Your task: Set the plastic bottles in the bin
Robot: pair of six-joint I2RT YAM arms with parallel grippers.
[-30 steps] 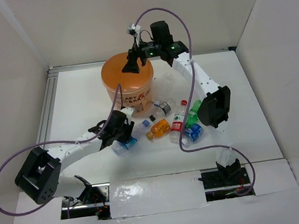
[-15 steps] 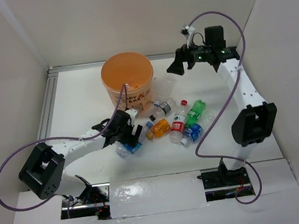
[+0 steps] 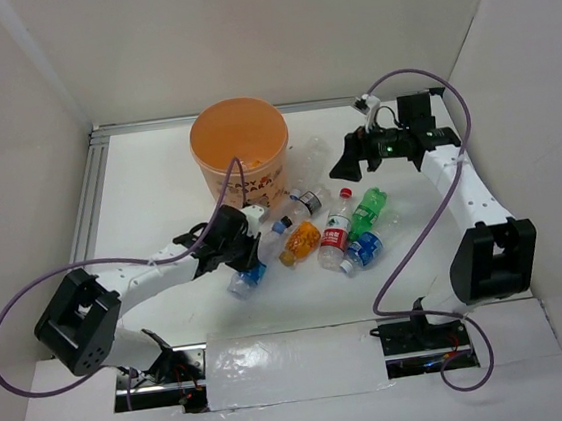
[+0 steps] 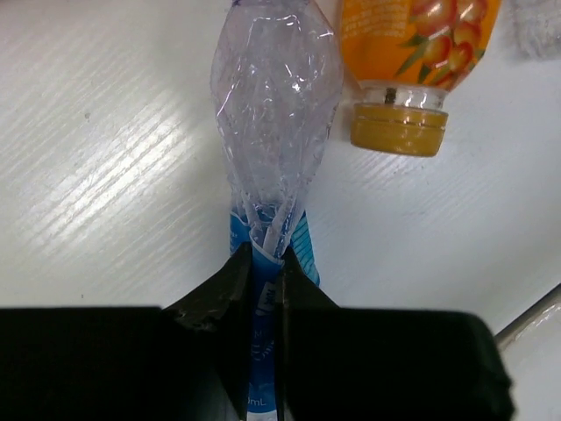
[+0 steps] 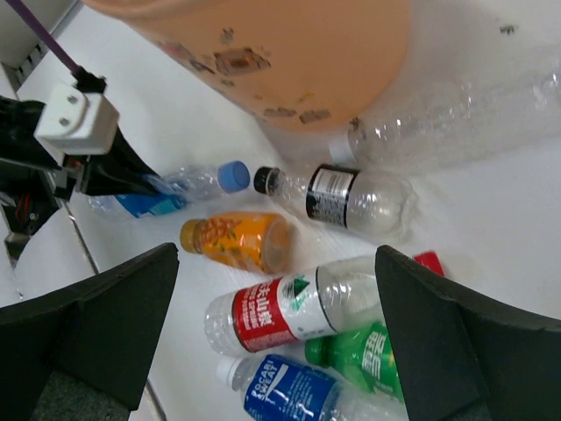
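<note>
My left gripper (image 3: 244,258) (image 4: 266,274) is shut on the blue-labelled end of a crushed clear bottle (image 4: 276,96) with a blue cap (image 3: 283,225), low over the table. An orange bottle (image 3: 299,241) (image 4: 412,48) lies just beside it. My right gripper (image 3: 348,163) (image 5: 276,256) is open and empty, held above the table to the right of the orange bin (image 3: 240,146) (image 5: 263,53). Below it lie a dark-labelled bottle (image 5: 351,197), a red-white one (image 5: 285,311), a green one (image 5: 368,355) and a blue-labelled one (image 5: 289,390).
A clear unlabelled bottle (image 3: 315,152) (image 5: 456,123) lies against the bin's right side. White walls (image 3: 21,127) close in the table on the left, back and right. A metal rail (image 3: 93,190) runs along the left edge. Purple cables (image 3: 29,297) loop off both arms.
My right arm has swung from above the bin to the right and come down beside it. My left gripper has shifted slightly right with the blue-labelled bottle in it.
</note>
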